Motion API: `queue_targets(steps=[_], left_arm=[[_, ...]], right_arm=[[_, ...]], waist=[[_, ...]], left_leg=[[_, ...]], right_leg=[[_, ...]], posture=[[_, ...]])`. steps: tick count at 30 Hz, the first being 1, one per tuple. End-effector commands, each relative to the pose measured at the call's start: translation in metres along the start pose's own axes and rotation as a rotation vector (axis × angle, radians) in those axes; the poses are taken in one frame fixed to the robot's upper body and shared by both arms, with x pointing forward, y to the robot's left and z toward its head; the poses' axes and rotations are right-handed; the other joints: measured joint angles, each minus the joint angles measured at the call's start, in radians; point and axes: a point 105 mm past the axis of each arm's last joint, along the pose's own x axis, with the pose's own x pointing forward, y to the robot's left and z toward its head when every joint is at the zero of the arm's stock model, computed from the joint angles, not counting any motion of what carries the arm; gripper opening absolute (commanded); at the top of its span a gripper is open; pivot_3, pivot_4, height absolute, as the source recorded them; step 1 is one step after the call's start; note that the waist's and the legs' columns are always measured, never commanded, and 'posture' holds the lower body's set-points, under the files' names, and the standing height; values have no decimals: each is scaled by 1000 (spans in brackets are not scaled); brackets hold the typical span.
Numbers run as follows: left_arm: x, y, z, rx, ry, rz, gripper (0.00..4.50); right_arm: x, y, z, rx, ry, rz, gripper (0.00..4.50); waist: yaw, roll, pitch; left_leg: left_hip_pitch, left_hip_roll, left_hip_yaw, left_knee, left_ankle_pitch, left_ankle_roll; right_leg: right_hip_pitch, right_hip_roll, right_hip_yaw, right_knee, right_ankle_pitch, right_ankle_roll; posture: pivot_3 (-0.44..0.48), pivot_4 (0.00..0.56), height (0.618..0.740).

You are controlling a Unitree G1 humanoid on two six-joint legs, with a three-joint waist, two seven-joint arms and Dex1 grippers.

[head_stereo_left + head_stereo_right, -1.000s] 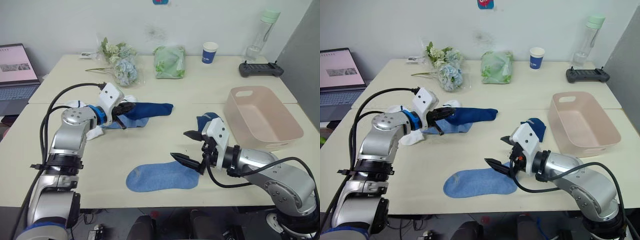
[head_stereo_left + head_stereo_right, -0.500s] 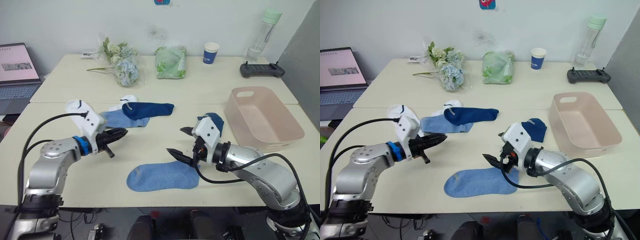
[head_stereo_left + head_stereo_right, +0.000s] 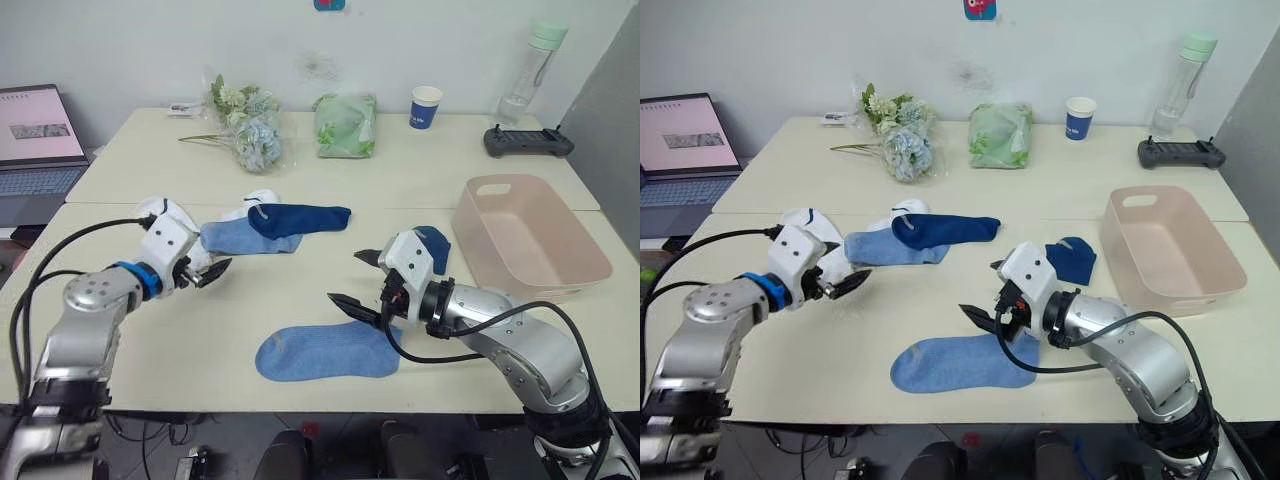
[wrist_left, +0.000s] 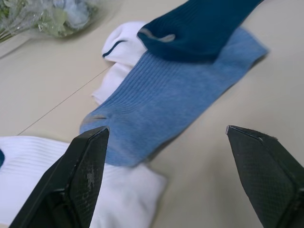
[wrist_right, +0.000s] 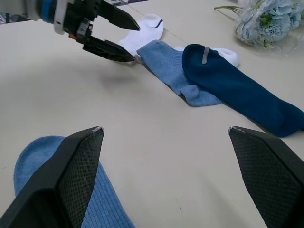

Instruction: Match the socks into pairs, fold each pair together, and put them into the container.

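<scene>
- The left gripper [image 3: 213, 270] hovers low over the surface [image 3: 300, 290], jaws spread and empty, aimed at the far light blue sock [image 3: 245, 236], which lies flat just ahead of it.
- That sock is partly covered: a navy sock [image 3: 300, 218] lies across its far end, and a white sock [image 4: 121, 45] peeks out behind it. Another white sock [image 3: 168, 215] sits right beside the left gripper.
- The right gripper [image 3: 357, 283] also has its jaws spread and empty, poised just above the cuff end of the near light blue sock [image 3: 325, 352], which lies alone at the front edge.
- A second navy sock [image 3: 432, 243] lies bunched behind the right gripper; the container [image 3: 528, 240] stands empty at the right.
- Judged step: bring the two light blue socks together.
- To do it well, pinch the far blue sock at its free near end, well clear of the navy one, taking a single layer.
- Draw it out slowly and low, so the navy sock slides off rather than riding along.
</scene>
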Motion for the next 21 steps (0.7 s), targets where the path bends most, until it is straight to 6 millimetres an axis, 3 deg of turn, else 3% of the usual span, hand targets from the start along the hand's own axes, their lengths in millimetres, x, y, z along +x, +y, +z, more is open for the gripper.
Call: queue_targets(steps=[1,9,18,21], left_arm=[[9,10,-6,102,55,15,4105],[38,1,5,82,17,-51,4105],[47,8,-17,-52,141,-13,4105],[49,6,-19,-99,162,-19,3501]], right_arm=[[-2,2,11,-30,-38,0,4500],[-4,4,9,-26,-31,-5,4500],[-5,4,9,-23,-26,-12,4500],[-5,4,9,-21,-28,-12,4500]], waist=[[-1,0,0],[-2,0,0],[-5,-1,0],[-5,-1,-1]], left_leg=[[0,0,1,0,0,0],[-2,1,1,-1,0,0],[-1,1,2,-1,0,0],[0,1,1,0,0,0]], right_leg=[[0,0,0,0,0,0],[-4,0,0,1,0,0],[-4,1,0,3,0,0],[-4,1,0,4,0,0]], posture=[[0,150,740],[0,150,740],[0,150,740],[0,150,740]])
